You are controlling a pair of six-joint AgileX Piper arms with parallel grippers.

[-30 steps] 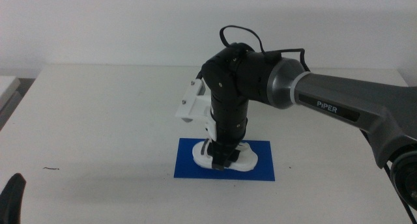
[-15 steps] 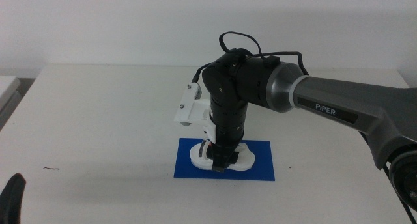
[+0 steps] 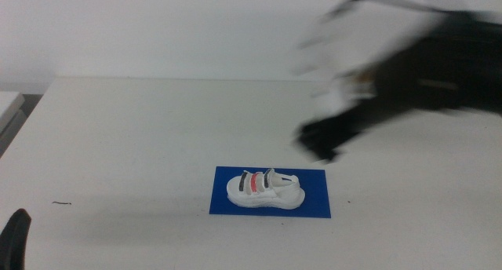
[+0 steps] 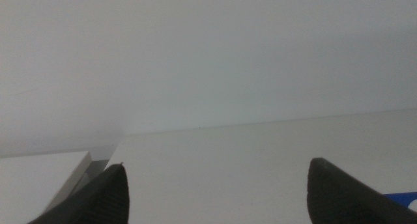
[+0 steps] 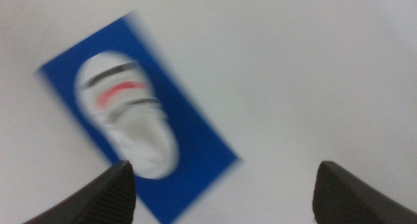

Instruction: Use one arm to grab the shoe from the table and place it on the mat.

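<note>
The white shoe [image 3: 264,189] with two dark straps and one red strap lies on its sole on the dark blue mat [image 3: 314,203], near the table's front middle. It also shows in the right wrist view [image 5: 127,113] on the mat [image 5: 195,155]. My right arm is a motion-blurred shape [image 3: 392,82] up and to the right of the shoe, clear of it. Its gripper [image 5: 221,191] is open and empty. My left gripper [image 4: 215,191] is open and empty and waits at the table's front left corner [image 3: 16,237].
The white table [image 3: 118,136] spreads around the mat. A thin dark mark [image 3: 61,202] lies on it at the front left. A pale side surface [image 3: 8,105] stands past the table's left edge.
My right gripper has let go of the shoe and swung up and to the right, away from the mat. The shoe stays on the mat. The left gripper has not moved.
</note>
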